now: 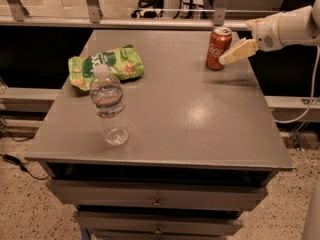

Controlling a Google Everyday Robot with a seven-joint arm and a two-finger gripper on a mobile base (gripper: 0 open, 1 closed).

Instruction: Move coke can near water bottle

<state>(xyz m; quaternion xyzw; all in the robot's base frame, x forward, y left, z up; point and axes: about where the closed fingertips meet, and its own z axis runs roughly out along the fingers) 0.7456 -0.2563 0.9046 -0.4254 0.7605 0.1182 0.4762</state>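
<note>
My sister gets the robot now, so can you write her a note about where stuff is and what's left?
Gripper: right beside the coke can at the table's far right; can not lifted.
Coke can: upright, far from the water bottle, which stands front left near the green snack bag.
Done: the reach only.
Left: grasp it, carry it over, set it by the bottle.
</note>
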